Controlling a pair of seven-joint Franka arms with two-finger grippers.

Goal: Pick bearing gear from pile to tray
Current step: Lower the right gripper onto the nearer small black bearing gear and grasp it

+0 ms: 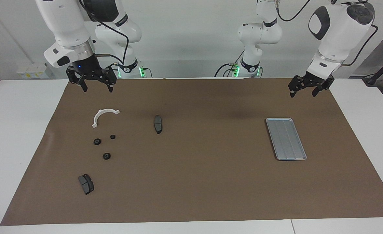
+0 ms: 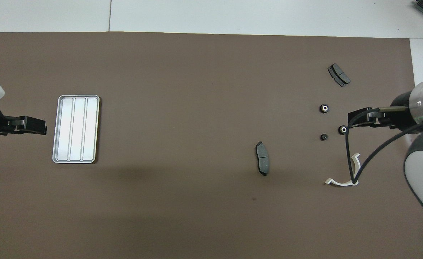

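The pile lies toward the right arm's end of the brown mat. It holds three small black gears (image 1: 97, 141) (image 1: 113, 136) (image 1: 106, 156), a white curved bracket (image 1: 103, 115) and one dark grey brake pad (image 1: 158, 123) (image 1: 86, 183). In the overhead view the gears (image 2: 342, 129) (image 2: 324, 136) (image 2: 324, 108) and the bracket (image 2: 337, 182) also show. My right gripper (image 1: 97, 88) (image 2: 349, 120) hangs open and empty above the pile's nearer part. The silver tray (image 1: 285, 138) (image 2: 76, 128) lies empty toward the left arm's end. My left gripper (image 1: 303, 93) (image 2: 44, 126) waits open, raised beside the tray.
The brown mat (image 1: 204, 182) covers most of the white table (image 1: 15, 136). One brake pad (image 2: 262, 158) lies apart from the pile, toward the mat's middle. The other brake pad (image 2: 339, 75) lies farthest from the robots. A black cable (image 2: 348, 154) hangs from the right wrist over the bracket.
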